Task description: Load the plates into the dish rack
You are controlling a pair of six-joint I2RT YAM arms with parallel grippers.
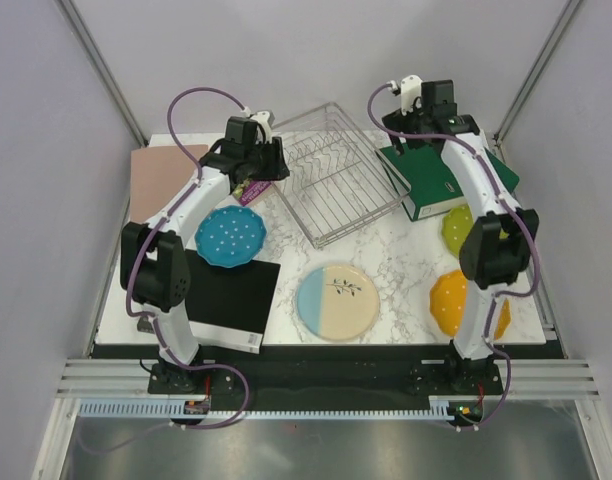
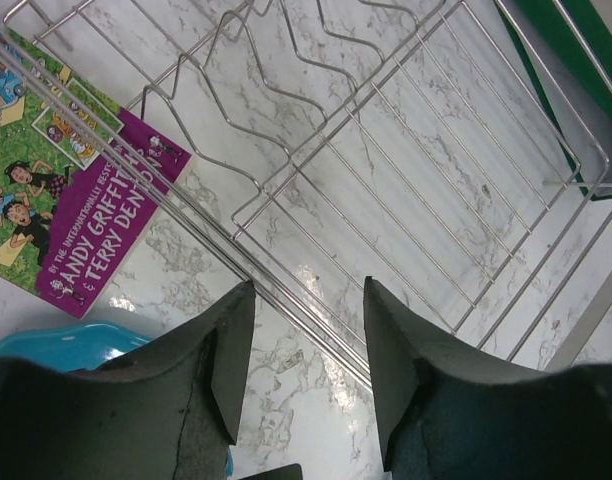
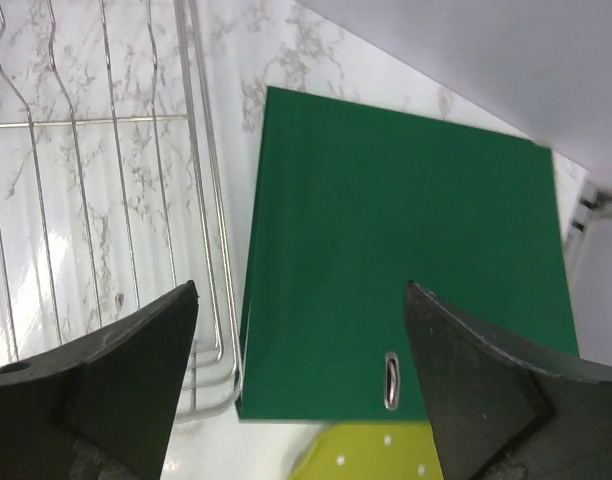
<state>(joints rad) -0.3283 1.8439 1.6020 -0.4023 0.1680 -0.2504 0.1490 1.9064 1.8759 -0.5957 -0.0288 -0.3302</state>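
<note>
The dish rack (image 1: 336, 180) stands at the back middle of the marble table with nothing in it. A blue dotted plate (image 1: 230, 237) lies left of it, a cream-and-light-blue plate (image 1: 337, 301) at the front middle. An orange plate (image 1: 448, 302) and a green plate (image 1: 455, 228) lie on the right, both partly behind the right arm. My left gripper (image 2: 304, 300) hovers open over the rack's (image 2: 406, 170) left rim, nothing between its fingers; the blue plate's edge (image 2: 66, 345) shows beside it. My right gripper (image 3: 301, 295) hangs wide open over a green binder, the green plate (image 3: 376, 455) just below.
A green binder (image 1: 436, 180) lies right of the rack. A colourful book (image 2: 76, 200) sits partly under the rack's left rim. A pink board (image 1: 158, 182) lies at the back left and a black notebook (image 1: 231, 300) at the front left, under the blue plate.
</note>
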